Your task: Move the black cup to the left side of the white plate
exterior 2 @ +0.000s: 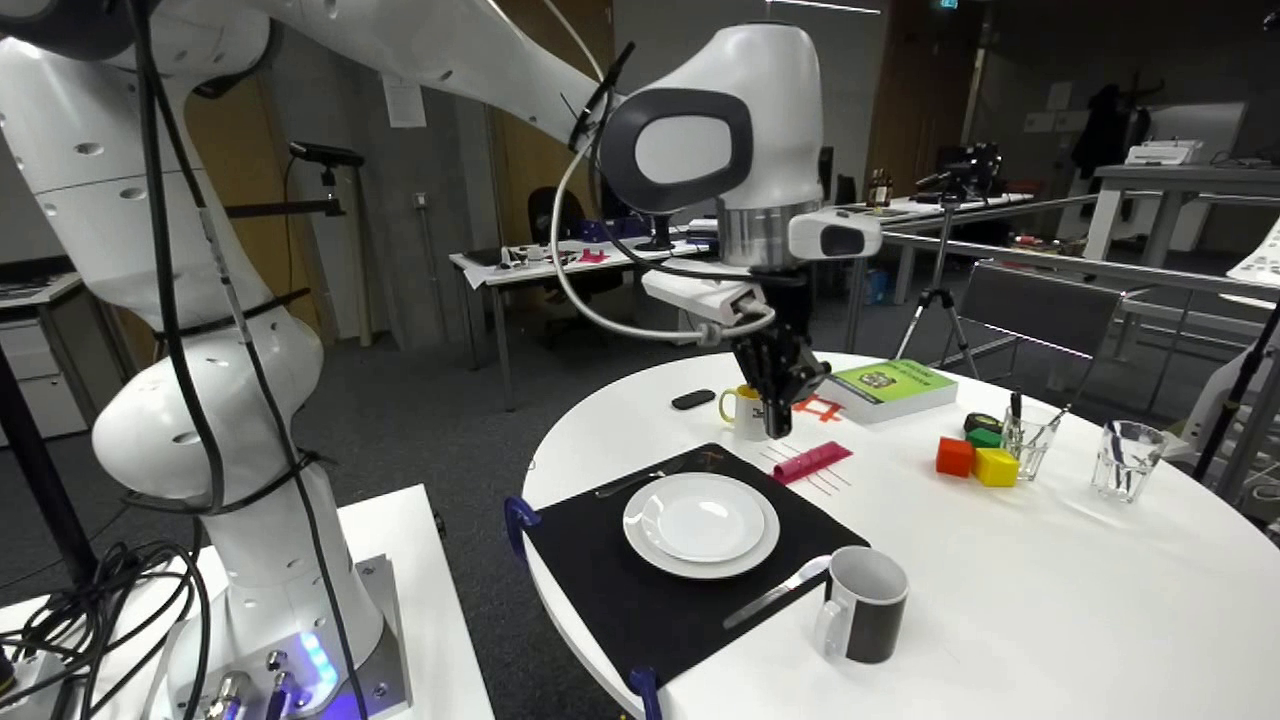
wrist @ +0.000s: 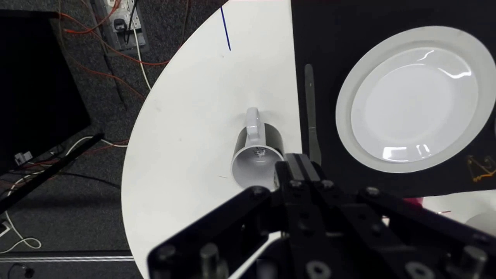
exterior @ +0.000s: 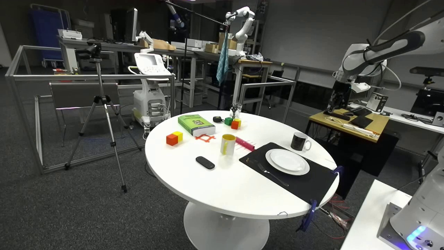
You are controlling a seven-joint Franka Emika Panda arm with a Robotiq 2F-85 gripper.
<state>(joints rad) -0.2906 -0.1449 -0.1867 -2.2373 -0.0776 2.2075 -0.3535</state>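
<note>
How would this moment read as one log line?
gripper: shut, empty | black cup: upright beside mat, unheld | plates: stacked on mat

Two cups [exterior 2: 872, 608], two plates [exterior 2: 703, 517], one fork [exterior: 273, 175], one knife [wrist: 311, 108], two glasses [exterior 2: 1125, 465], one book [exterior: 196, 125], seemingly five cubes [exterior: 172, 139]

In an exterior view, a tripod [exterior: 102, 100] stands at left, a green book [exterior: 196, 124] and yellow-lined mug [exterior: 229, 146] sit near centre, and a fork [exterior: 273, 175] lies on a black placemat [exterior: 314, 187], lower right.

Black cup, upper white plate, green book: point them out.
Black cup [exterior 2: 876, 625]: in an exterior view, black side.
Upper white plate [wrist: 414, 106]: in the wrist view, bare middle.
Green book [exterior: 196, 122]: in an exterior view, top cover.
</note>
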